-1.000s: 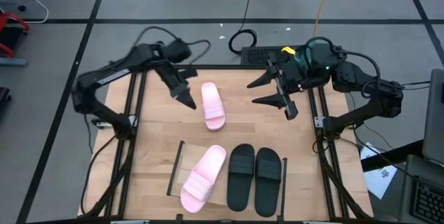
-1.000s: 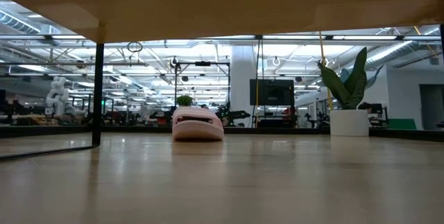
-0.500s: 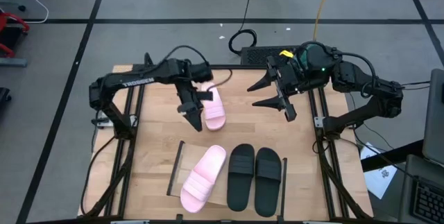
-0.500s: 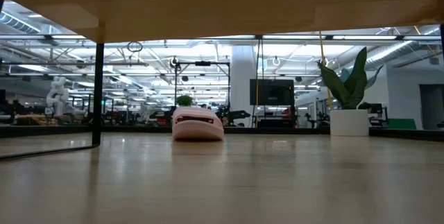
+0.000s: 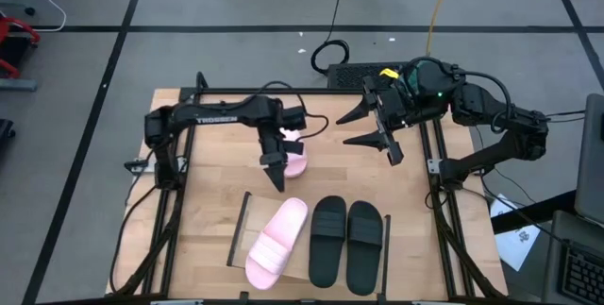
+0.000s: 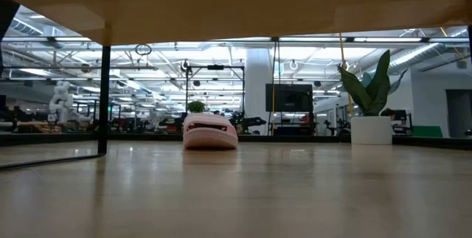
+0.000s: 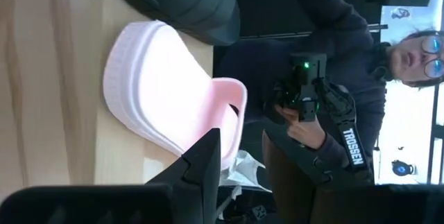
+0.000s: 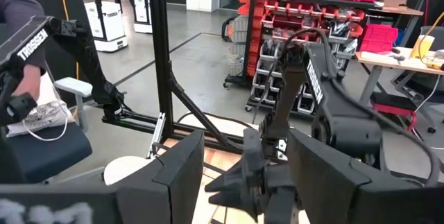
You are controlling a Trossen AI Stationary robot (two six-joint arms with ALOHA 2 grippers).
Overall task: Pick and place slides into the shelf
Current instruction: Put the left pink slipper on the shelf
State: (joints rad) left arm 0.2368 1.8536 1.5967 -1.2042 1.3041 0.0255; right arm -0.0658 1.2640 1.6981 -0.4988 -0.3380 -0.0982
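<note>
Your left arm [image 5: 226, 114] lies across the table's [image 5: 212, 192] far edge over the loose pink slide [image 5: 295, 160]. The table's middle is bare, and the shelf [image 5: 243, 218] has room at its left end.

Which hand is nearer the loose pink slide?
Left. The left hand is right over the pink slide; the right hand hovers off to its side, apart.

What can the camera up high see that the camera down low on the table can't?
Only the high view shows both arms, the left gripper over the loose pink slide, the right gripper open in the air, and the shelf holding another pink slide and two black slides. Only the low view shows a potted plant. Both show the loose pink slide.
</note>
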